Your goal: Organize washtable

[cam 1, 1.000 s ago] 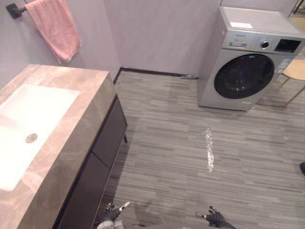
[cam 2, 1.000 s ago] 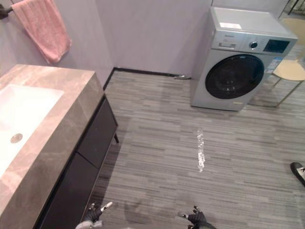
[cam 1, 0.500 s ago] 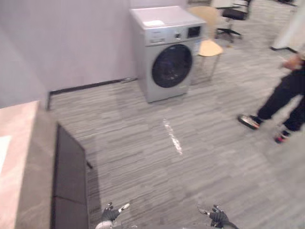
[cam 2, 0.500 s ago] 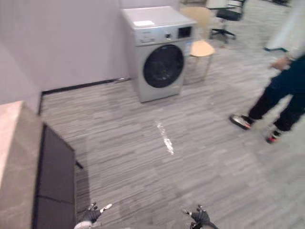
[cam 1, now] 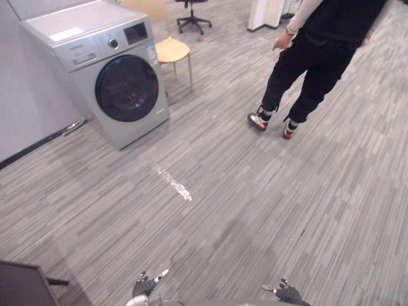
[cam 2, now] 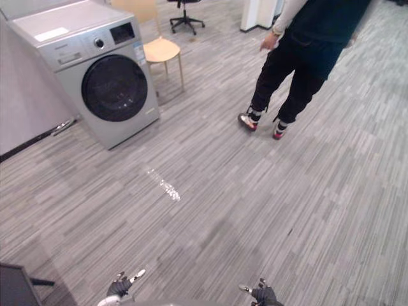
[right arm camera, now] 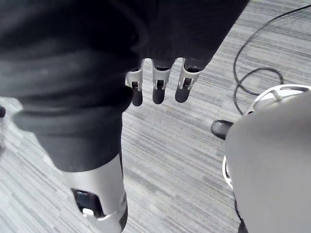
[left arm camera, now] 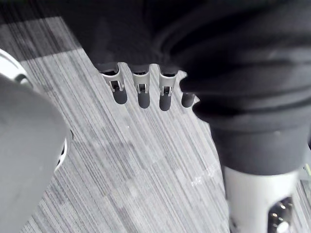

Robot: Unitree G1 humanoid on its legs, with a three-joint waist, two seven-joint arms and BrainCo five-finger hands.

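Observation:
A dark corner of the washtable's cabinet (cam 1: 19,285) shows at the lower left edge; its top and sink are out of sight. My left hand (cam 1: 145,285) hangs low over the grey floor, fingers (left arm camera: 141,94) straight and holding nothing. My right hand (cam 1: 287,294) hangs the same way on the other side, with relaxed fingers (right arm camera: 158,88) and nothing in them. Both hands are well away from the cabinet.
A silver washing machine (cam 1: 108,70) stands at the far left wall, with a wooden chair (cam 1: 169,48) beside it and an office chair (cam 1: 192,14) further back. A person in dark trousers (cam 1: 312,64) stands at the upper right. A pale streak (cam 1: 173,183) marks the floor.
The camera has swung to the right: the washtable, sink and pink towel slid out to the left, and the person came further into view. Both hands hang as before.

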